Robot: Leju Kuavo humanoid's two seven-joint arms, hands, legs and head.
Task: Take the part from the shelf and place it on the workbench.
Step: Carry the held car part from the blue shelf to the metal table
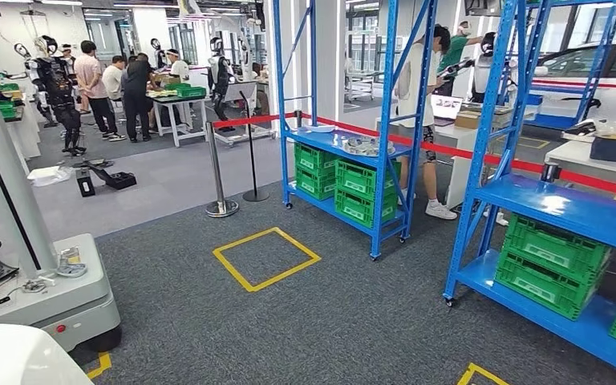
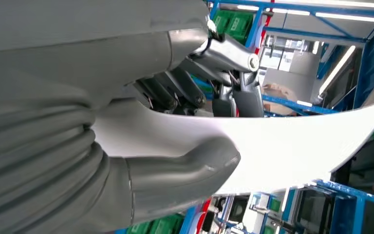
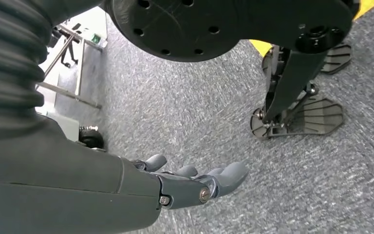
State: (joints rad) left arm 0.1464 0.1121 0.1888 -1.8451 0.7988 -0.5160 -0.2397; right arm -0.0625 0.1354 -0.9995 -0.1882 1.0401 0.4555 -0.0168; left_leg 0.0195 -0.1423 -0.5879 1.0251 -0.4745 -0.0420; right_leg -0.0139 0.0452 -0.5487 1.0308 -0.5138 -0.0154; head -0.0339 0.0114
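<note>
My left hand (image 2: 141, 63) grips a white curved part (image 2: 292, 146), with the thick thumb on one face and the dark fingers on the other. A corner of the same white part (image 1: 16, 357) shows at the bottom left of the head view. My right hand (image 3: 190, 183) hangs over the grey carpet with its fingers stretched out and nothing in it. Ahead stands a blue shelf (image 1: 385, 152) with small items on its middle board, and a second blue shelf (image 1: 561, 210) is close on the right.
Green crates (image 1: 361, 188) fill the lower boards of both shelves. A yellow square (image 1: 266, 258) marks the carpet ahead. A grey wheeled machine (image 1: 40, 297) stands close on the left, a stanchion (image 1: 220, 204) beyond it. A person (image 1: 429, 104) stands behind the far shelf.
</note>
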